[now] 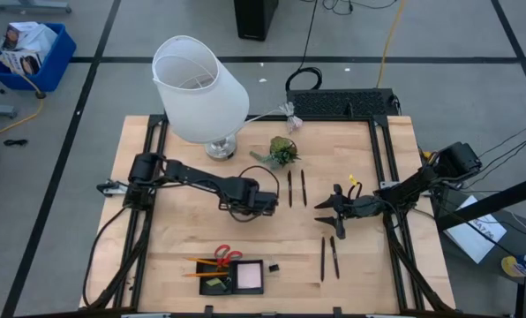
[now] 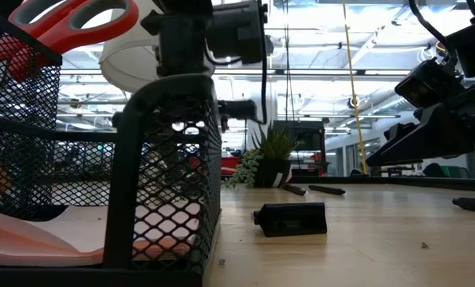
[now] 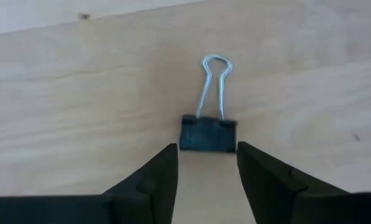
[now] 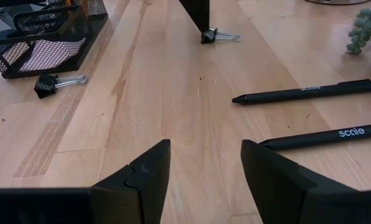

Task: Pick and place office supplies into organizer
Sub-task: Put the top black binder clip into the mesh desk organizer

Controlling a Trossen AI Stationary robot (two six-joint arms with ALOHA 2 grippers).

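A white lamp (image 1: 199, 88) and a small green plant (image 1: 283, 151) stand at the far side of the desk (image 1: 184, 238), with two black pens (image 1: 296, 188) between the arms and two more (image 1: 328, 258) nearer the front, none blocking the left gripper (image 1: 267, 201). That gripper is parted around a black binder clip (image 3: 208, 132) with silver wire handles (seemingly just short of touching it), seen only in the wrist views. The mesh organizer (image 1: 230, 276) at the front edge holds red-handled scissors (image 1: 223, 256) and a pink pad (image 1: 249, 276), a second clip (image 4: 48, 84) lies beside it, and the right gripper (image 1: 330, 215) hangs open, empty, mid-desk.

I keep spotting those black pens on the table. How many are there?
4: two pens lie side by side below the plant, two nearer the front edge. Others may hide in the organizer.
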